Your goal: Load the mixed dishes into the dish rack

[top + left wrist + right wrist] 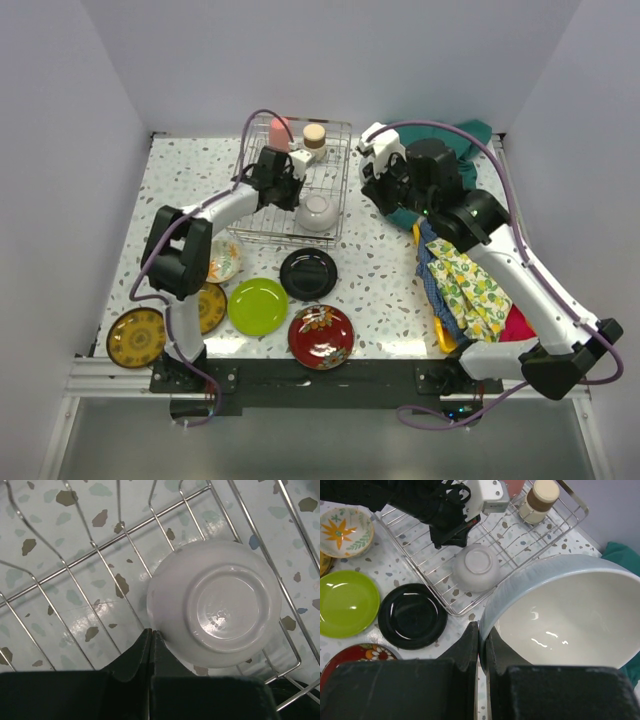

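- Right end effector [481, 632] pinched shut on the rim of a pale bowl [570, 615], held tilted just beside the dish rack [432, 587]; probably staged for loading.
- Left end effector [151, 632] shut and empty, tips beside the upturned white bowl [215, 602] in the rack.
- Lime-green plate [258, 305] and black plate [308, 273] not yet loaded, on the worktop [380, 290].

Upturned white bowl [318, 212] in rack [332, 150] corner

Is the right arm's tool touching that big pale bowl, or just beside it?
Touching. The right wrist view shows the right tool shut on the big pale bowl, its rim pinched between the two fingers.
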Controlling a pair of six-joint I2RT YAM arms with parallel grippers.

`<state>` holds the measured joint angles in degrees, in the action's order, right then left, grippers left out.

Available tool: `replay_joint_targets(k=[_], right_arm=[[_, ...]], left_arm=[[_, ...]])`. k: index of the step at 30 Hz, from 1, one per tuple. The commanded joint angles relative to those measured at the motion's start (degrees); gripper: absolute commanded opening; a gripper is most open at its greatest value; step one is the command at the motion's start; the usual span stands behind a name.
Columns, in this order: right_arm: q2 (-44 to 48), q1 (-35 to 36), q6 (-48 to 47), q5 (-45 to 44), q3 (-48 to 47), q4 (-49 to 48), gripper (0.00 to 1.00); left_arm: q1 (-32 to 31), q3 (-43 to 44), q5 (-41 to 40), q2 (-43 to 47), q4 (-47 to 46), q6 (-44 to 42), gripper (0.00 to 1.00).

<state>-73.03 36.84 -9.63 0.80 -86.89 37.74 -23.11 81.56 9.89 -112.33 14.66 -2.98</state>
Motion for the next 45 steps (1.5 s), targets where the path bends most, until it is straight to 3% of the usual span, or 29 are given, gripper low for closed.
replay_joint_targets(k=[1,5,9,17,21,36,45], right_arm=[[2.81,-0.54,0.40,-1.41,1.11,-5.39,0.00],[2.55,-0.54,1.89,-0.89,1.02,-5.92,0.00],[1.06,-0.63,3.91,3.84,0.76,-8.81,0.00],[-6.67,-0.54,17.34,11.32,0.49,-19.87,0.00],[-11.93,-0.63,24.03,16.24,0.41,-27.44,0.00],[-37.16,-0.45,49.43,28.02,-11.10,-56.88,0.00],[-49.37,0.16,59.98,30.40,-14.97,-66.38,0.00]], left_arm=[[-2.11,2.99,-0.93,0.27,-1.56,-2.03,0.00],[-2.29,2.47,-2.50,1.15,-0.42,-2.38,0.00],[-1.50,0.19,-13.47,7.19,0.90,-2.81,0.00],[3.42,-2.63,-16.13,19.68,7.23,-4.31,0.00],[9.73,-4.91,-17.36,26.01,7.58,-4.05,0.00],[27.85,-17.22,-12.36,37.18,10.30,0.78,0.00],[30.76,-18.72,-10.15,37.45,11.36,1.84,0.00]])
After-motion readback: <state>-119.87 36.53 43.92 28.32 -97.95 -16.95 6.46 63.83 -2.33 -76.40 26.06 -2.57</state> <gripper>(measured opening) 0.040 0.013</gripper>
